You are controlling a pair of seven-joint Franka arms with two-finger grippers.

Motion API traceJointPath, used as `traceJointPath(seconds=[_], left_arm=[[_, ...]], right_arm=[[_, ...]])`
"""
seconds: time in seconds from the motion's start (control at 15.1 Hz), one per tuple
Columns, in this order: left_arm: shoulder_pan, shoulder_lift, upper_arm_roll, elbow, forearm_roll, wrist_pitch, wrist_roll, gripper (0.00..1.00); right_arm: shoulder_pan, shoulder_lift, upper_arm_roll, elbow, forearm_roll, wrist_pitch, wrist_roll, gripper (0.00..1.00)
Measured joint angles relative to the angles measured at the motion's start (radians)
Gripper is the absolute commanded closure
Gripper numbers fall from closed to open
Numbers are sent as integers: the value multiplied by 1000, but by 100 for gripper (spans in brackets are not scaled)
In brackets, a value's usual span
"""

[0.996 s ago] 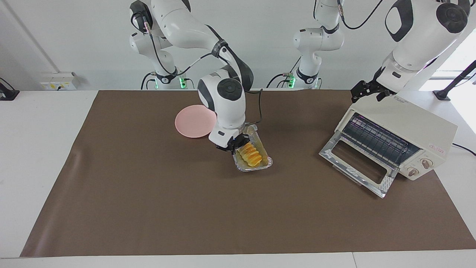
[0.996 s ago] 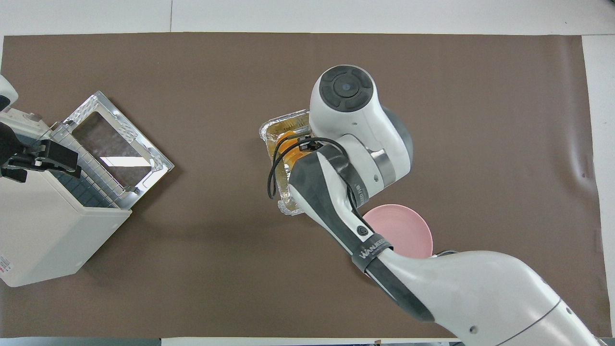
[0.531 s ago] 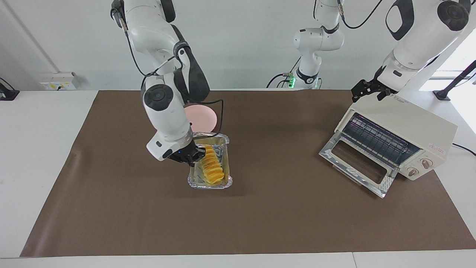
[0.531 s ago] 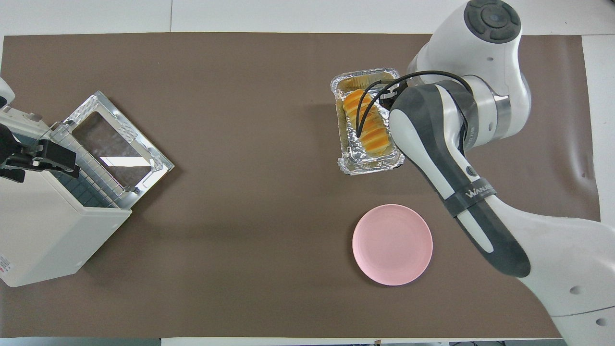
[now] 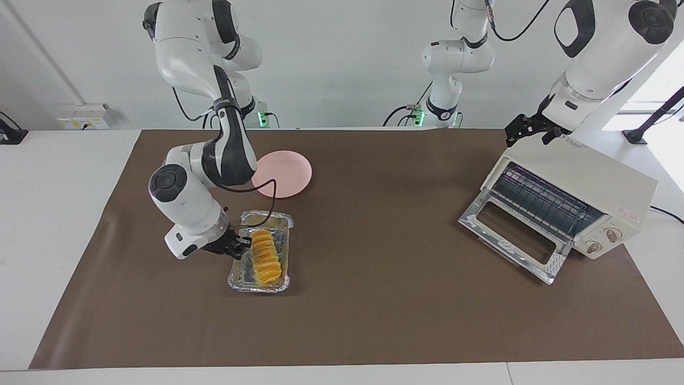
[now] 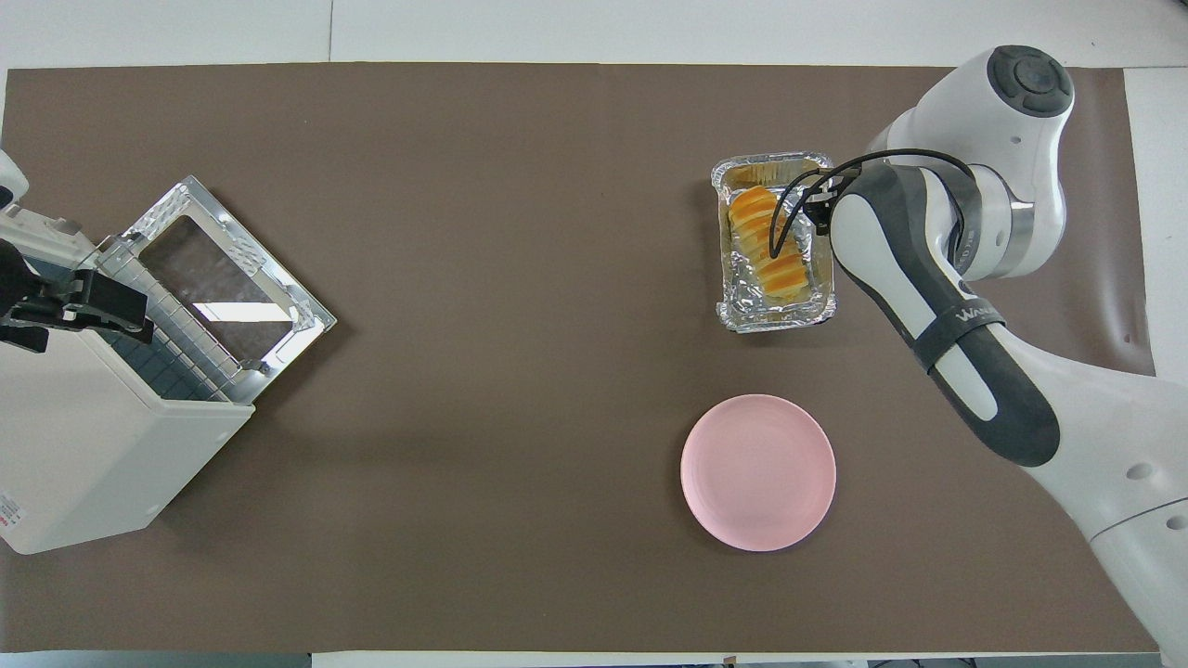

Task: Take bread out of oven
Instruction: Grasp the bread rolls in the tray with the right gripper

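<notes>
Now | right gripper clamps foil tray rim | left gripper spread over oven

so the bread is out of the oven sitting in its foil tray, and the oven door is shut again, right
Not quite. The bread is out, lying in the foil tray on the mat, but the oven door hangs open, not shut. The facing view shows it dropped down with the wire rack exposed.
</notes>
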Motion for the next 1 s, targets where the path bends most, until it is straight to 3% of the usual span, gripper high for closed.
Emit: traceJointPath(seconds=[0.13, 0.2, 0.6, 1.0], left_arm=[[0, 0, 0, 0, 0, 0, 0, 0], [0, 0, 0, 0, 0, 0, 0, 0], [0, 0, 0, 0, 0, 0, 0, 0], [0, 0, 0, 0, 0, 0, 0, 0]], right_arm=[[2, 1, 2, -11, 0, 18, 0, 96], [5, 0, 2, -18, 0, 37, 0, 1], [9, -6, 3, -59, -3, 73, 0, 0], [17, -60, 4, 10, -12, -88, 2, 0]])
